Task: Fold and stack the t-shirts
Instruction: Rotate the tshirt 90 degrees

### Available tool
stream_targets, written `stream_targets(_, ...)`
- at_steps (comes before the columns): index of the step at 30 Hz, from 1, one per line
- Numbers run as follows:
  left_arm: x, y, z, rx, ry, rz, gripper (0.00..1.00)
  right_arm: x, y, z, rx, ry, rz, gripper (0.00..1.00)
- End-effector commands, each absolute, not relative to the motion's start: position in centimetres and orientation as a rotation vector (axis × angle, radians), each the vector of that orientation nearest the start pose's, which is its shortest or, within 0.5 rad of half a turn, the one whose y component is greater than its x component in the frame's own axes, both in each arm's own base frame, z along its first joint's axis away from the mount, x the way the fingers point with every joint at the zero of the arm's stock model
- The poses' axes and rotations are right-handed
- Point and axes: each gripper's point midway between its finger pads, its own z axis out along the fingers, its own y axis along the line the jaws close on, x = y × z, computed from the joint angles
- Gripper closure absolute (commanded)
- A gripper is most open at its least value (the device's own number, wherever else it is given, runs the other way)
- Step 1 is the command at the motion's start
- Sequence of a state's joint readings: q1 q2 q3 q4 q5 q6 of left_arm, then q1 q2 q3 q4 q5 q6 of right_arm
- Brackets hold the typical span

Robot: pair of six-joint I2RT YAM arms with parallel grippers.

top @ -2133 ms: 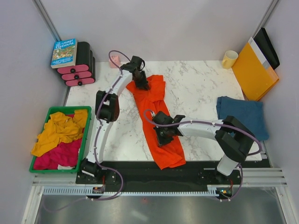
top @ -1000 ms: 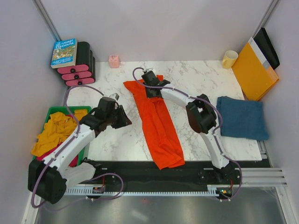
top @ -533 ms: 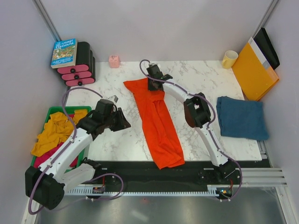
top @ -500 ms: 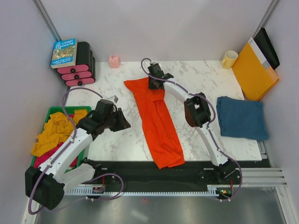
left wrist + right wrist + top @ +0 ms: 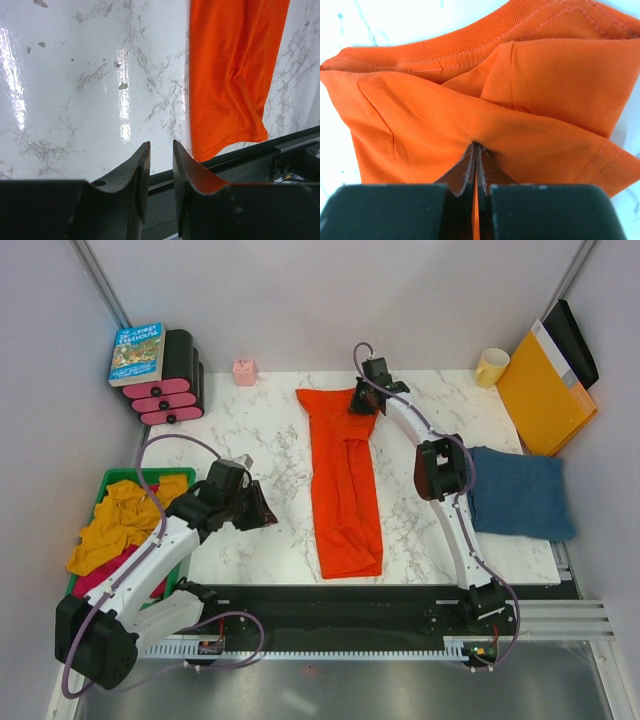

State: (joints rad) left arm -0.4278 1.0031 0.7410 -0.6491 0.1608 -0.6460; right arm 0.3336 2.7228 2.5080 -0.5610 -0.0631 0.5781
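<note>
The orange-red t-shirt [image 5: 345,480] lies as one long strip down the middle of the marble table [image 5: 250,430], neck end at the back. My right gripper [image 5: 361,406] is at that far end, shut on a fold of the orange cloth [image 5: 520,85] just below the collar; its jaws [image 5: 476,146] pinch the fabric. My left gripper [image 5: 268,518] hovers left of the strip, apart from it, jaws a narrow gap apart and empty [image 5: 161,150]; the shirt's hem [image 5: 230,125] shows to its right. The denim-blue t-shirt [image 5: 520,490] lies folded at the right edge.
A green bin [image 5: 90,585] of yellow and pink clothes sits off the table's left side. At the back left, a book [image 5: 137,352] lies on a black-and-pink stack [image 5: 170,390], with a small pink object [image 5: 244,371] nearby. A yellow mug [image 5: 491,366] and an orange-yellow envelope [image 5: 542,395] stand at the back right.
My right gripper has carried the shirt's neck end right and toward the back, dragging the whole strip toward the back and pulling it straighter. The left arm has moved up and away from the shirt's neck end, out to the left of the strip.
</note>
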Motion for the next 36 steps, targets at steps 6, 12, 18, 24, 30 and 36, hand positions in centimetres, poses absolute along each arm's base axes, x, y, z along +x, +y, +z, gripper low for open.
stream_targets(6,20.1,-15.2,11.0,-0.264,2.596,-0.638,0.69,63.8,22.1,1.5,0.34,2.366,0.496,0.82)
stream_targets(12,21.4,-14.7,12.2,-0.235,2.511,-0.603,0.66,63.6,22.5,13.5,0.26,2.171,0.508,0.42)
stream_targets(18,23.0,-15.6,13.3,-0.183,2.428,-0.645,0.62,56.8,23.2,23.3,0.18,2.041,0.496,0.14)
stream_targets(24,23.9,-17.9,10.6,-0.121,2.468,-0.721,0.67,43.6,24.4,17.9,0.062,2.221,0.337,0.68)
stream_targets(30,24.6,-21.2,8.9,-0.079,2.536,-0.79,0.7,33.0,24.0,12.1,0.111,2.359,0.374,1.0)
stream_targets(36,24.8,-25.1,9.9,0.042,2.532,-0.844,0.71,26.7,23.3,9.3,0.081,2.419,0.323,1.0)
